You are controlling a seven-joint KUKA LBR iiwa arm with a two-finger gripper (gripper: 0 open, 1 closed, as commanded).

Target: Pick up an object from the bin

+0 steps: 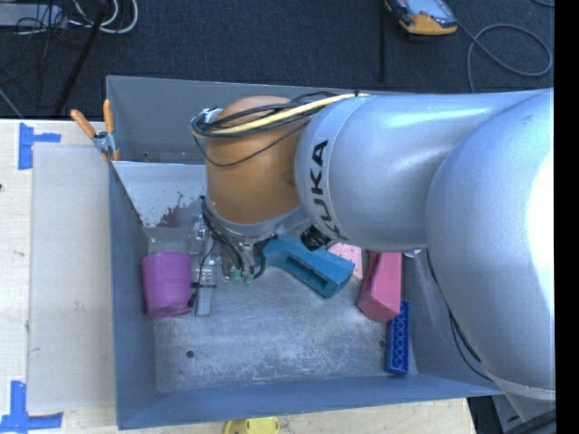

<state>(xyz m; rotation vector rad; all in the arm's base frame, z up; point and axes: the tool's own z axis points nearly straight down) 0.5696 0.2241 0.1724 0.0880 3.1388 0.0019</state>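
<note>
My gripper (pixel 222 289) hangs low over the left part of the bin, under the orange wrist cover. It is open, with nothing between its fingers. Its left finger (pixel 202 295) stands right against the right side of a purple cup (pixel 166 283), which lies on its side by the left wall. A blue angular plastic piece (pixel 308 265) lies just right of the gripper, partly under the arm.
A pink block (pixel 382 285) leans at the right, with a pale pink piece (pixel 344 260) beside it. A blue studded brick (pixel 396 337) lies along the right wall. The arm covers the bin's back and right side. Bare floor shows at the front.
</note>
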